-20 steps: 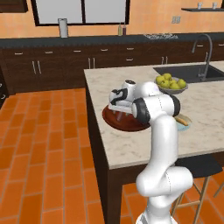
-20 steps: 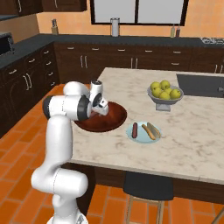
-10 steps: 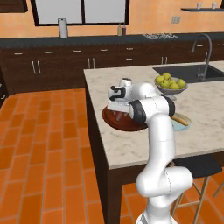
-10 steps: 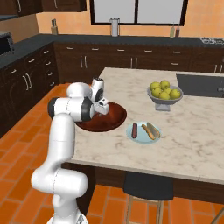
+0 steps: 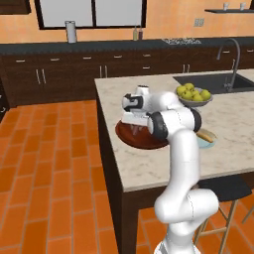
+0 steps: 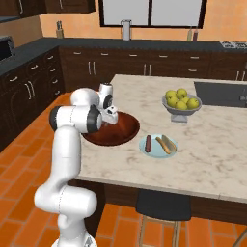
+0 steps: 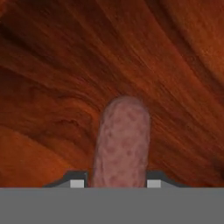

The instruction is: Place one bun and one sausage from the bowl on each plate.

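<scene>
Reaching down into the wide brown bowl (image 6: 123, 134) on the island counter (image 6: 217, 144), the gripper (image 7: 114, 183) has its jaws closed on a pinkish-brown sausage (image 7: 120, 140). In the hand view the sausage runs up from between the two fingertips (image 7: 76, 181), against the bowl's reddish wood grain. The bowl sits near the counter's left edge in the right base view. Just beside it to the right lies the pale blue plate (image 6: 157, 151), carrying a dark sausage (image 6: 148, 143) and a bun (image 6: 165, 144) side by side. Beyond the plate stands a grey footed bowl (image 6: 181, 112) of yellow-green fruit (image 6: 181, 99). Whether the gripped sausage touches the bowl floor cannot be told.
</scene>
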